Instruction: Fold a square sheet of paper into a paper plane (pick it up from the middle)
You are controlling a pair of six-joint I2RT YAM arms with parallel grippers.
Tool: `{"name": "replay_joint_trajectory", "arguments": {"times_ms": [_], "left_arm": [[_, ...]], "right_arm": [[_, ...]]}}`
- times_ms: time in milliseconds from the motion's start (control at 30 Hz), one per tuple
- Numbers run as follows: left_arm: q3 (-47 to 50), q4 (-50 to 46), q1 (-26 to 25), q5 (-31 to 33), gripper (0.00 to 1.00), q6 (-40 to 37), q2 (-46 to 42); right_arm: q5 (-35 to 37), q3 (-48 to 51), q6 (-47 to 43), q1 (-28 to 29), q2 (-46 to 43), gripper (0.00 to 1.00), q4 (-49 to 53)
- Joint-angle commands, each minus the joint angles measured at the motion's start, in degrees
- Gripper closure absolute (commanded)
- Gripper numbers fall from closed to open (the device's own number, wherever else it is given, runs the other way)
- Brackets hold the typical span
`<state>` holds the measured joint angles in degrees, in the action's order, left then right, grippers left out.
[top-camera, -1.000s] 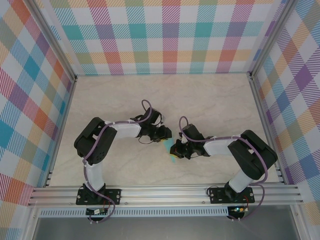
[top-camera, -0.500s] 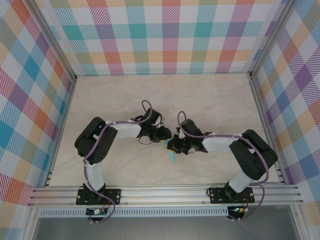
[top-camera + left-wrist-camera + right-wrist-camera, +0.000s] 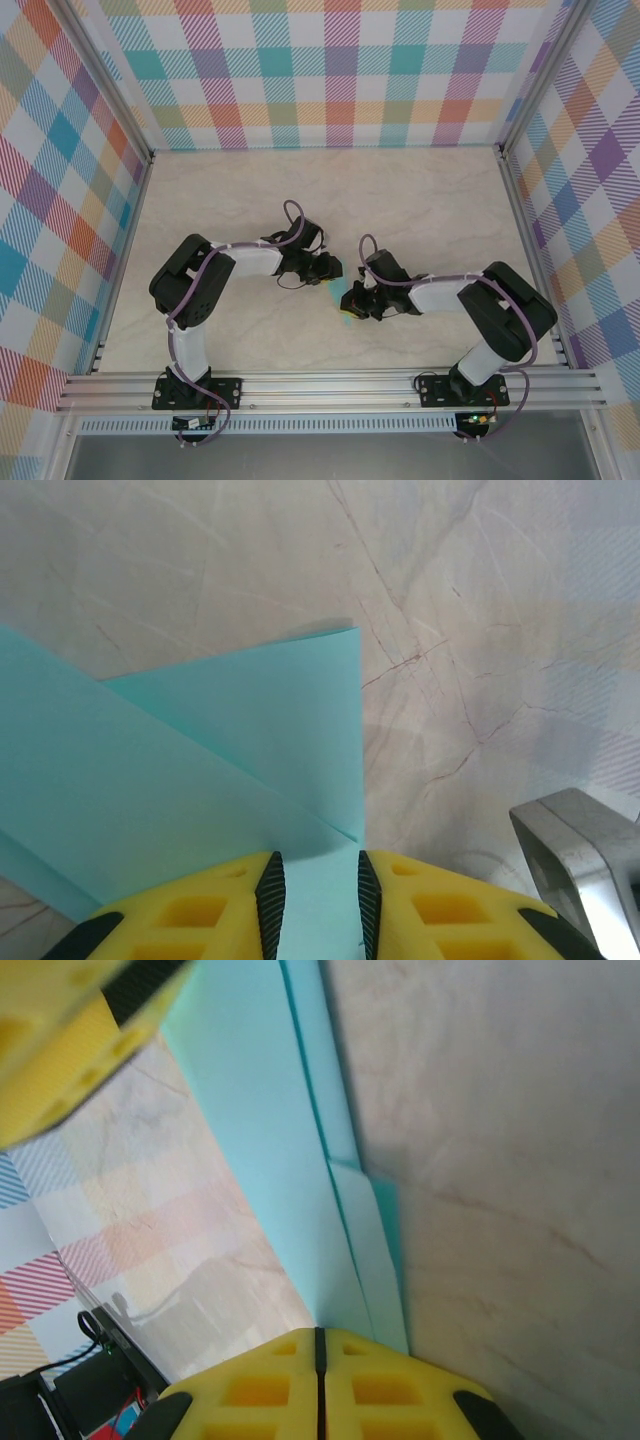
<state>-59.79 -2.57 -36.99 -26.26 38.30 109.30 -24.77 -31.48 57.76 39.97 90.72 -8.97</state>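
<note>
Top external view: both arms reach inward and meet just below the middle of the pale marble-pattern worktop (image 3: 420, 200). The left gripper (image 3: 328, 268) sits up and to the left of the right gripper (image 3: 352, 300), and the two are close together. A sliver of the thin turquoise-cyan square sheet of paper (image 3: 344, 308), now folded into layers, shows at the right gripper's tip. Left wrist view: the sheet (image 3: 230, 750) fills the left and centre of the frame, one flap over another, with a straight edge dropping toward the bottom centre. The left gripper (image 3: 315, 865) has its jaws part way apart with paper showing in the gap. They straddle the sheet, but I cannot tell if the pads actually bite it. Right wrist view: the right gripper (image 3: 320, 1335) is clenched, its yellow fingers meeting at a seam, and the sheet's (image 3: 270, 1130) narrow layered end runs straight into that seam, but it is rubbing along the paper, not grasping it. The long folded edges run from the bottom centre up to the top, toward the left gripper's yellow finger (image 3: 60, 1040) in the upper left corner. Judgement: the sheet's long axis lies on the line between the two grippers. The right arm has no hold on the sheet but rubs along the fold, so the crease likely depends on the right working along that axis.
</note>
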Motion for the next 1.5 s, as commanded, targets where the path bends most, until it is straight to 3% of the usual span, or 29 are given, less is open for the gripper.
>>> {"name": "replay_joint_trajectory", "arguments": {"times_ms": [0,300,533,833,900,1033,1333,1467], "left_arm": [[1.7,-4.0,-0.1,4.5,0.70,-0.8,1.4],[1.6,-4.4,-0.1,4.7,0.71,-0.7,1.7],[1.5,-4.1,-0.1,3.8,0.70,-0.8,1.8],[1.7,-3.9,-0.1,3.3,0.70,-0.8,2.1],[1.8,-3.8,-0.1,3.2,0.70,-0.7,2.2],[1.6,-3.6,-0.1,4.1,0.70,-0.3,2.3],[1.6,-3.3,0.0,5.3,0.71,-0.3,2.1],[1.5,-3.5,0.0,5.0,0.71,-0.5,2.1]], "right_arm": [[-1.3,1.3,-1.8,0.9,-1.8,0.92,7.0],[-2.1,7.1,-3.0,1.1,-8.8,0.90,9.9],[-1.4,4.6,-5.5,1.1,-14.3,0.86,13.4],[-1.8,-5.5,-3.6,1.1,-4.1,0.86,5.0],[-0.8,-7.0,-4.6,1.0,-1.6,0.86,7.1],[-2.4,-4.6,-3.8,1.0,1.6,0.87,5.3],[-7.3,3.7,-7.0,1.1,-2.5,0.87,7.7],[-5.2,4.1,-8.9,1.0,-5.7,0.87,13.3]]}}
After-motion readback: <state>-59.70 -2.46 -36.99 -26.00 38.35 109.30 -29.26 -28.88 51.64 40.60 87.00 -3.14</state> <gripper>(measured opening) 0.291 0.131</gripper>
